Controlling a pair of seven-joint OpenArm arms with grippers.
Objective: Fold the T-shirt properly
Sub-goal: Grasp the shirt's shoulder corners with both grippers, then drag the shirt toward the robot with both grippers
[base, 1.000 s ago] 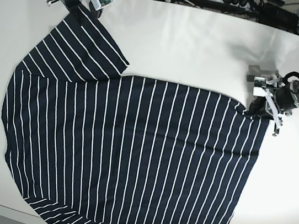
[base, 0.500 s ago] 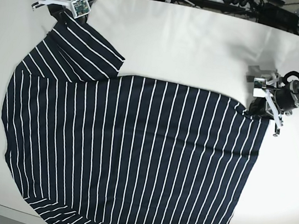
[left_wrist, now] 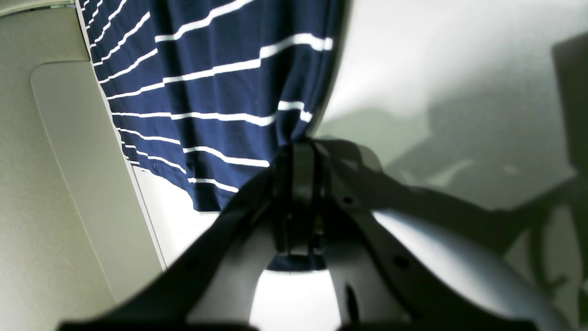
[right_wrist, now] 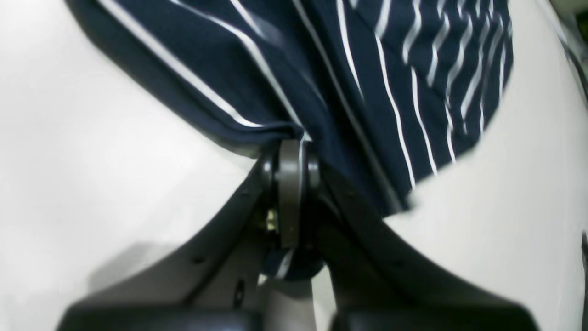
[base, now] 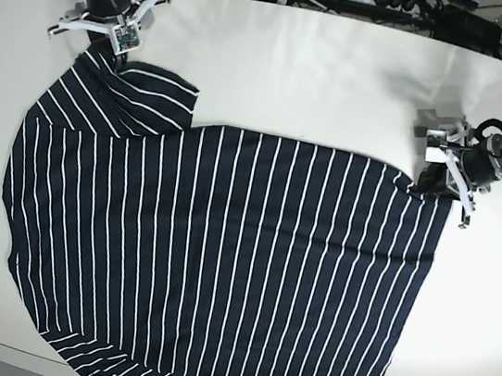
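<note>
White table (base: 323,77) fills the base view, cables and dark gear along the far edge. One T-shirt (base: 222,259), navy with white stripes, lies spread flat across the near half; one long side reaches the front table edge, one sleeve hangs at the near-left corner. Bare tabletop behind the shirt and to its right, plenty of room there. Two grippers. Right gripper (base: 104,36), far left in the base view, is clamped on the far sleeve, which is bunched and pulled up toward it. Left gripper (base: 441,177), on the right, pinches the shirt's far-right corner. Wrist views show what base can't: the right gripper (right_wrist: 291,151) and the left gripper (left_wrist: 296,156) each have jaws closed tight with fabric between. Left wrist also shows a pale panel (left_wrist: 69,174) beside the table.
</note>
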